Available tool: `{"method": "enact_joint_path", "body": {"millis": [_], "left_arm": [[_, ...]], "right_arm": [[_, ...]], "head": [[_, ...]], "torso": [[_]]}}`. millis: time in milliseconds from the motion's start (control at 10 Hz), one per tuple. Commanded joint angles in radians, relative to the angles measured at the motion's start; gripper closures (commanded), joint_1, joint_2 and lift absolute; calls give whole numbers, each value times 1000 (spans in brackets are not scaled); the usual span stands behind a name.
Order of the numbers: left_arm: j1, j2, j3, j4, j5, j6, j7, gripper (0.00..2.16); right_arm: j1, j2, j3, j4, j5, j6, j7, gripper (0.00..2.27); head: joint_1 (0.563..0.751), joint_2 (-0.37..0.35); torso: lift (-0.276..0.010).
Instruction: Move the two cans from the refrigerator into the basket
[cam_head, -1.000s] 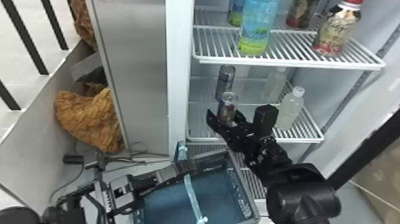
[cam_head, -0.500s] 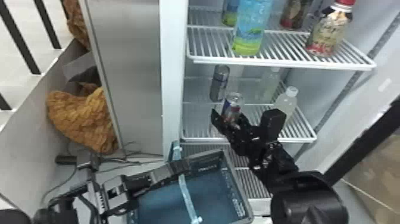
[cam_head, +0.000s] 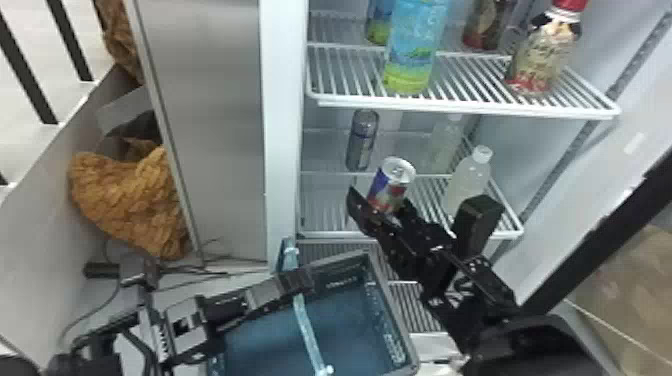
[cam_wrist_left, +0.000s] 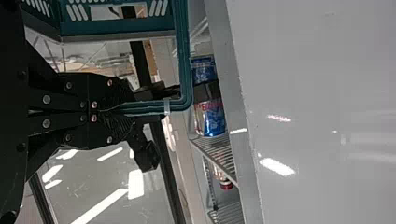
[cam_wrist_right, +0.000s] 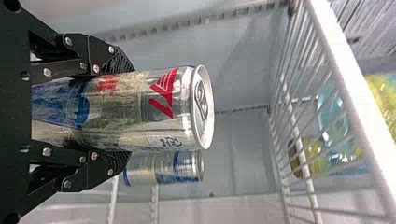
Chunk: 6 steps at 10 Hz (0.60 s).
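Front can (cam_head: 392, 182): center of the head view, btwn the fingers of the R gripper (cam_head: 382, 209), silver w/ blue & red, leaning a bit. Can't tell if its base meets the shelf.
R gripper: closed on that can, one finger against each side in the R wrist view; its arm comes in from lower right.
Rear can (cam_head: 362, 140): upright on the middle shelf (cam_head: 327, 234), up & left of the front can in the head view, farther back, apart from it.
L gripper (cam_head: 302, 281): lower left of center, clamped on the basket handle (cam_head: 311, 337). L wrist view shows the handle pinched btwn both fingers too.
Basket (cam_head: 392, 315): bottom center of the head view, blue-green inside w/ a dark rim, below the fridge shelves; both cans are outside it, in the fridge (cam_head: 282, 125).
Clear bottle (cam_head: 467, 182): right of the front can, same shelf, capped, milky-looking; another pale bottle (cam_head: 444, 142) behind it.
Top shelf (cam_head: 465, 106): upper right; blue-green bottle (cam_head: 412, 47) approx mid-top, red-capped bottle (cam_head: 545, 52) to its right, a few more behind.
Woven thing (cam_head: 127, 200): orange-brown, left side, nr the gray panel (cam_head: 205, 125). Cables below it.
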Motion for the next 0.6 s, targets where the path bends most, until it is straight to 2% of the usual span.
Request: {"method": "enact_joint_path", "body": {"millis": [0,500], "left_arm": [[0,0,0,-1,0,0,1,1210],[0,2,0,2,0,0,0,1210]], "right_arm": [[49,-7,3,-68,-27,38,11,1085],[187,-23,-7,-230,-47,193,80,1085]], "head": [[695,-138],[695,-111]], "torso": [[-219],[-219]]}}
